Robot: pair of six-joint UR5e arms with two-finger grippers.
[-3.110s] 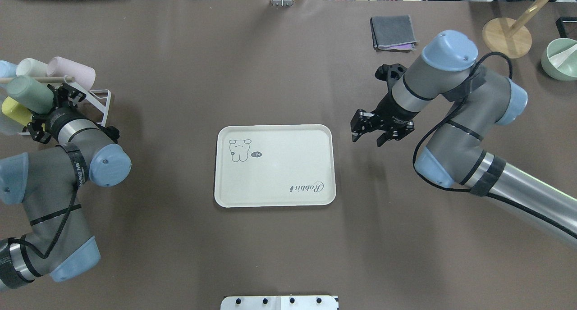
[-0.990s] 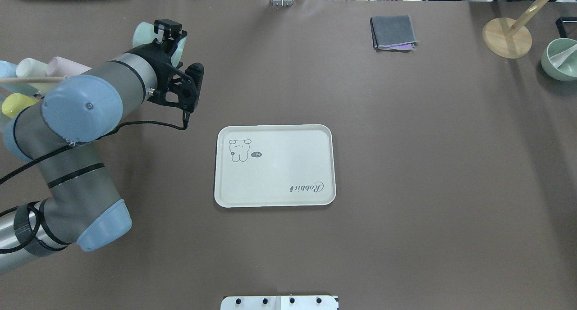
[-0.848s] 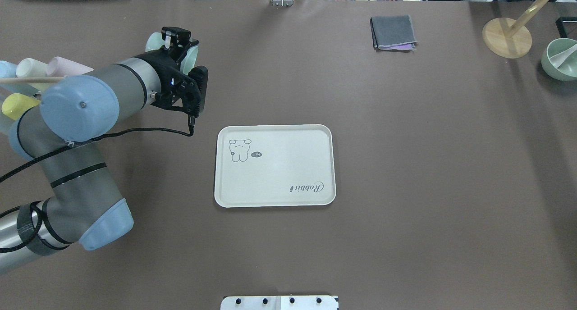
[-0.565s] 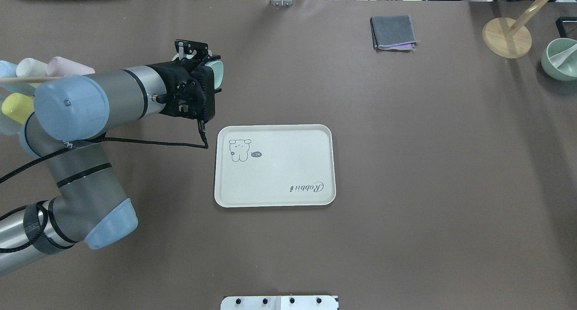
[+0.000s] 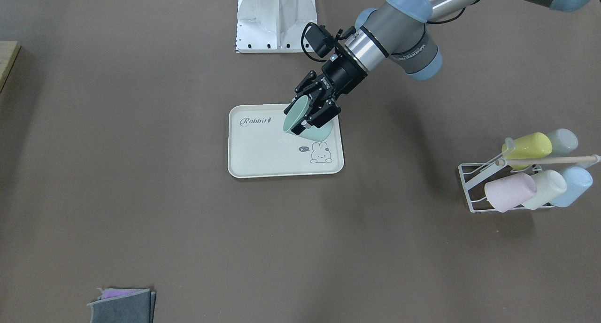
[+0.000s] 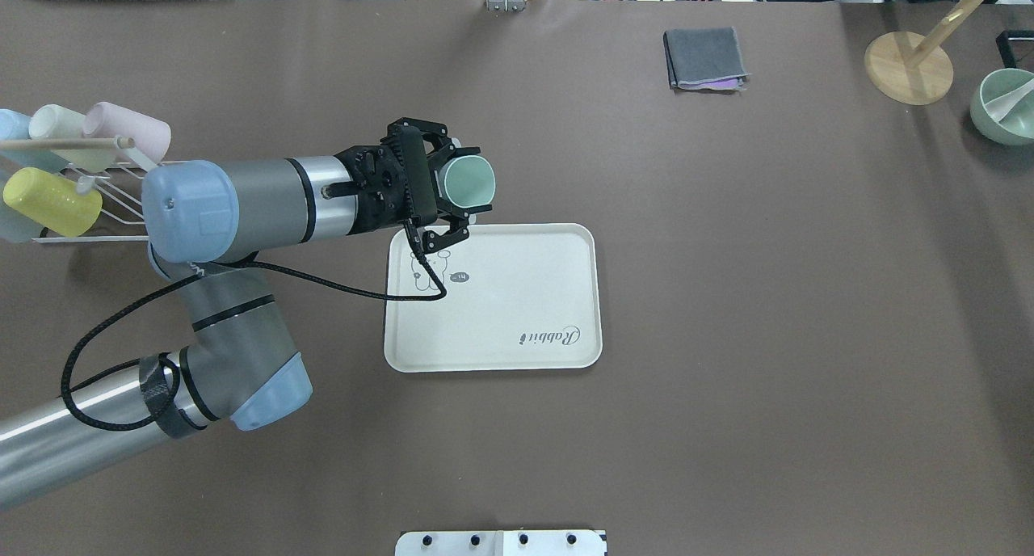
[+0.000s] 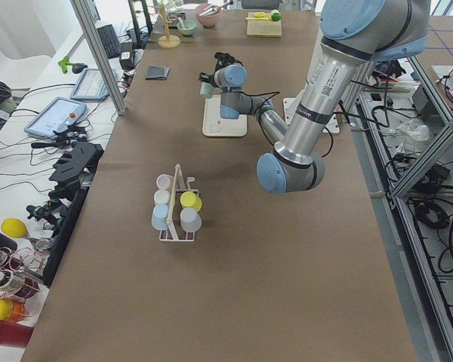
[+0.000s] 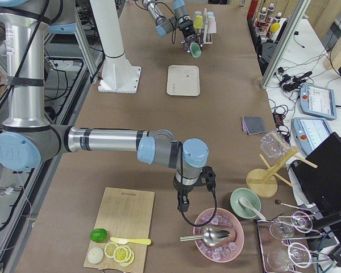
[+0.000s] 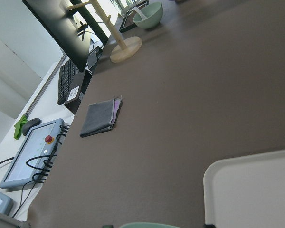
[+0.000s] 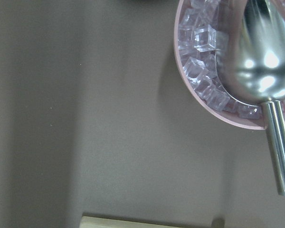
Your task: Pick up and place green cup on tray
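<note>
The green cup [image 6: 467, 180] lies tilted on its side in my left gripper [image 6: 468, 184], which is shut on it, mouth turned away from the wrist. It hangs above the tray's far left corner in the overhead view. In the front view the cup [image 5: 307, 125] and gripper [image 5: 305, 116] are over the tray [image 5: 263, 149] near its bunny end. The cream tray [image 6: 517, 313] with "Rabbit" script lies flat at mid-table. The left wrist view shows the cup's rim [image 9: 142, 225] and a tray corner [image 9: 256, 190]. My right gripper [image 8: 183, 200] is far off beside an ice bowl; it is wide open.
A wire rack [image 6: 81, 160] holds yellow, pink, cream and blue cups at the table's left. A folded grey cloth [image 6: 704, 57], a wooden stand [image 6: 908, 65] and a green bowl [image 6: 1004, 107] lie at the far right. A pink ice bowl [image 10: 218, 71] holds a metal scoop.
My left arm has carried the green cup from the rack rightward to the tray's corner and turned its mouth outward. The right arm has left the overhead view.
</note>
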